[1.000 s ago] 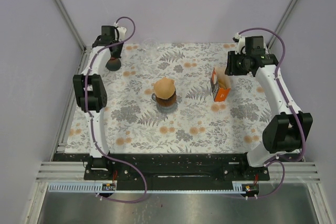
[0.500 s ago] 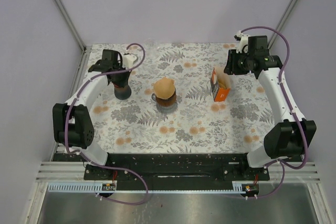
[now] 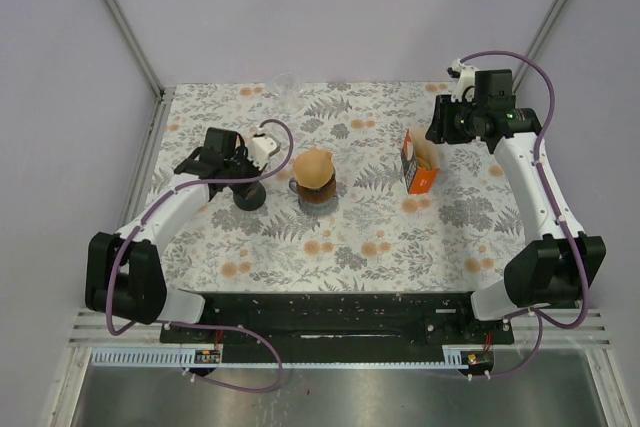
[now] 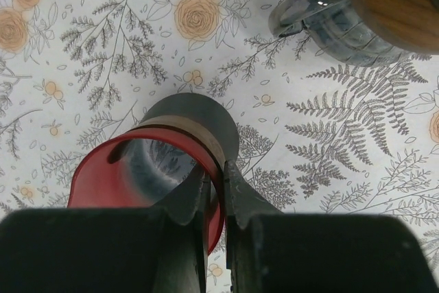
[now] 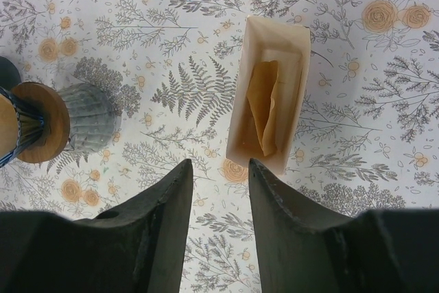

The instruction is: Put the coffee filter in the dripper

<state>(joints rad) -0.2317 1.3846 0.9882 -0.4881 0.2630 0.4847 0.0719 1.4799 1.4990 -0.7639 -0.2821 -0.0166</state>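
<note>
The right gripper [image 5: 219, 166] hangs with its fingers partly open and nothing between them, poised over the far right part of the floral table [image 3: 400, 237]. Just beyond its fingertips in the wrist view stands an open-topped filter box [image 5: 236, 125]. The coffee filter [image 5: 264, 111] sits upright on edge inside it, a tan sheet leaning against the box's left wall.

The box mouth and the filter's edge both run straight away from the fingers, so the thin side of the paper faces the gap between the jaws. That appears to be the line a downward pinch would need.

The right arm is plainly the nearer one. To its left, well apart from the box, is the dripper [image 3: 315, 169], taken here to be the tan cone on a wood-collared glass vessel at mid-table. Whether it already holds paper cannot be told.

Just beside it on the far side, the left gripper [image 4: 214, 173] is pinched on the rim of a red-lined cup [image 4: 154, 149], one finger inside and one outside.
</note>
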